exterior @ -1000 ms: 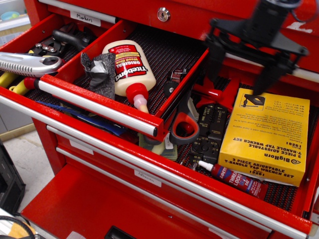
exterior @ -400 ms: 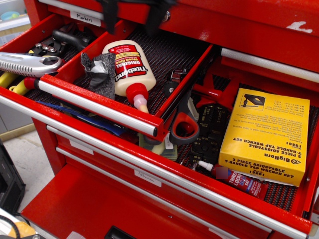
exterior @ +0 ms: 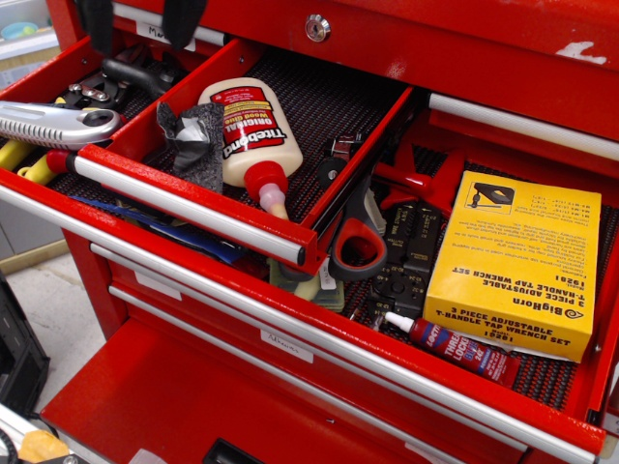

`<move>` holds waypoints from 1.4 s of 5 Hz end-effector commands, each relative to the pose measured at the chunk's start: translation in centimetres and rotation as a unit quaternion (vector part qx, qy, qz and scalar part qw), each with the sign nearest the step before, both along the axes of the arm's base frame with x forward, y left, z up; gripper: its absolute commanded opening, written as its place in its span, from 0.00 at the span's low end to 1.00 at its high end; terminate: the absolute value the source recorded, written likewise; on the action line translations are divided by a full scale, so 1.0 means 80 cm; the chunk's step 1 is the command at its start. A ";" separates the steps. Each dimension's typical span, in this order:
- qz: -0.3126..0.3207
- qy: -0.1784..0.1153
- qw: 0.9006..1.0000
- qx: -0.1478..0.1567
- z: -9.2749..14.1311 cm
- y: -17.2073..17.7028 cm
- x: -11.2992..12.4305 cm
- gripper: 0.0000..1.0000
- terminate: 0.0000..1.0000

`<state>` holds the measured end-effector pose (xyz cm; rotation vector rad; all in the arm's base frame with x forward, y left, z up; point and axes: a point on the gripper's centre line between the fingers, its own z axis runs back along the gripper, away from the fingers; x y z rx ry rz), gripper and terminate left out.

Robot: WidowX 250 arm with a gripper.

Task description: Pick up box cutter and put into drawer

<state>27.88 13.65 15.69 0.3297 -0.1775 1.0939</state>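
Observation:
The box cutter [exterior: 53, 124] is a long silver ribbed knife with a round knob and dark hole at its right end. It lies at the far left in the left compartment, on top of yellow-handled tools [exterior: 24, 164]. My gripper [exterior: 138, 19] is at the top left edge; only its two dark fingers [exterior: 97, 24] show, spread apart with nothing between them. It hangs above and behind the box cutter, apart from it. The open red drawer [exterior: 193, 201] to the right holds a glue bottle [exterior: 250, 130].
A grey rag [exterior: 193, 140] lies beside the glue bottle. The wide lower drawer holds red-handled scissors [exterior: 358, 246], a yellow tap wrench box [exterior: 513, 261], a small threadlocker bottle [exterior: 455, 346] and dark tools [exterior: 406, 256]. Black pliers [exterior: 135, 72] lie behind the box cutter.
The gripper has swept from the upper right, above the yellow box, across the top to the upper left above the left compartment. Nothing else has moved.

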 end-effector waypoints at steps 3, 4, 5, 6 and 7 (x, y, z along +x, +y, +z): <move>0.039 -0.093 0.995 0.001 -0.037 0.102 -0.033 1.00 0.00; 0.051 -0.101 0.993 -0.018 -0.058 0.106 -0.036 1.00 0.00; 0.057 -0.103 0.992 -0.050 -0.078 0.115 -0.037 1.00 0.00; 0.060 -0.109 0.990 -0.064 -0.093 0.118 -0.037 1.00 0.00; 0.065 -0.111 0.988 -0.087 -0.111 0.120 -0.032 1.00 0.00</move>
